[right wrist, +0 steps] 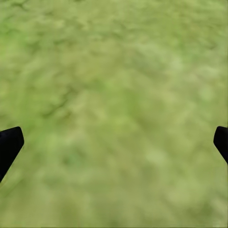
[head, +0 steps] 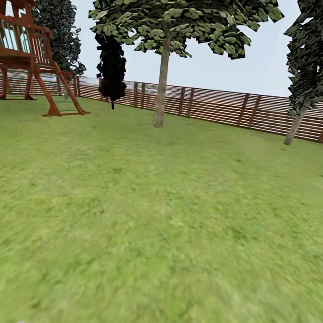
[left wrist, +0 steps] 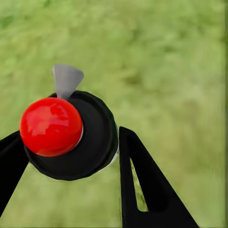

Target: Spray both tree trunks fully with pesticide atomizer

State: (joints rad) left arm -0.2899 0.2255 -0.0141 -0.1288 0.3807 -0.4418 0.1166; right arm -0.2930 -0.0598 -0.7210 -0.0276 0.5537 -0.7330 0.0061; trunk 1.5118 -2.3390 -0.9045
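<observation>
The pesticide atomizer is in my left gripper, which is shut on it. It has a round black cap, a shiny red ball on top and a grey nozzle. The black fingers press against the cap's two sides, over grass. My right gripper is open above bare lawn, with nothing between its fingertips. In the head view a tree with a pale straight trunk stands far ahead near the fence. Another tree with a slanted grey trunk stands at the far right.
Green lawn stretches ahead to a brown slatted fence. A red wooden play tower with a ladder stands at the far left. A black columnar tree stands by the fence, left of the pale trunk.
</observation>
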